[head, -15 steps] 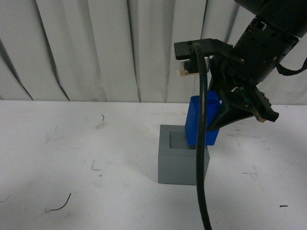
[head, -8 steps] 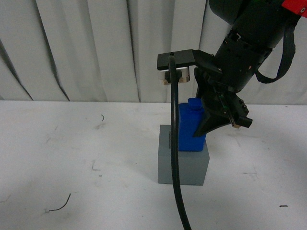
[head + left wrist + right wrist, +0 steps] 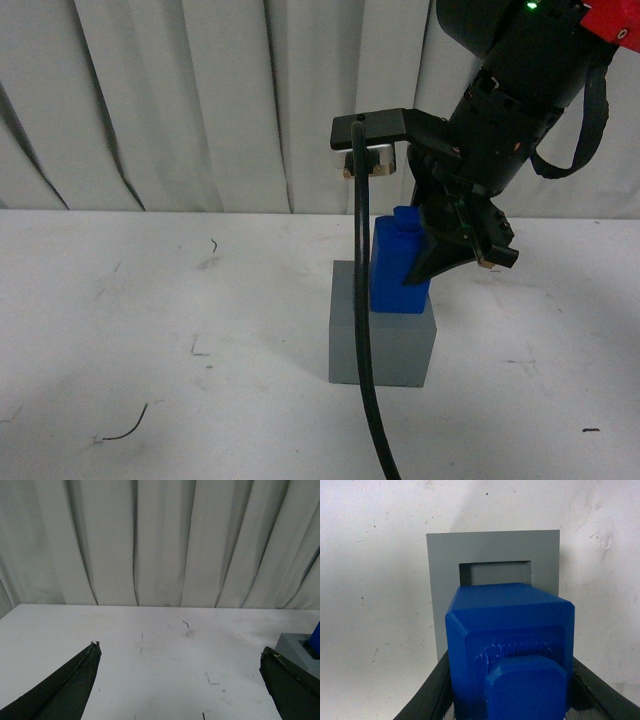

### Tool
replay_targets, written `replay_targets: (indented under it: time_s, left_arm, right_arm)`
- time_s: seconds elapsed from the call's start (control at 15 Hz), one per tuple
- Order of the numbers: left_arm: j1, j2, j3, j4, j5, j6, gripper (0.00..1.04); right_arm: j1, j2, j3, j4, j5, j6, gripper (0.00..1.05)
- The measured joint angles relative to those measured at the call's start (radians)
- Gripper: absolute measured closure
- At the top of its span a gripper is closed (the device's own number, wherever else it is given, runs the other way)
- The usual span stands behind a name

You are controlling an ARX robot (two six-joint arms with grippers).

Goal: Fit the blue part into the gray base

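Right arm [image 3: 520, 90]: matte black housing in rounded segments. A red panel [image 3: 612, 20] sits at its upper edge, and one green indicator light [image 3: 530, 5] is lit. A flat black bracket [image 3: 385, 125] projects at the wrist with a small pale module [image 3: 362, 160] mounted beneath. A thick black cable [image 3: 362, 300] leaves the bracket, and a thinner black loop [image 3: 592, 110] runs off the casing. Right hand [image 3: 460, 262]: black and tapered. Left hand [image 3: 180, 650]: two dark wedge-shaped fingers [image 3: 70, 685] with pale flecks at the tips.

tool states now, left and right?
left tool: open, empty.
right tool: closed, holding the blue part.
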Motion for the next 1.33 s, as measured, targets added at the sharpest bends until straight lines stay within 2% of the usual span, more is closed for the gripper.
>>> replay_targets:
  time_s: [0.93,1.33]
  left_arm:
    - [0.0,0.0,0.0,0.0,0.0,0.0,0.07]
    - [0.0,0.0,0.0,0.0,0.0,0.0,0.07]
  right_arm:
    - [0.036,0.017,0.026,-0.018,-0.012,0.006,0.58]
    - [0.021,0.024,0.032,0.003,-0.009,0.006,0.58]
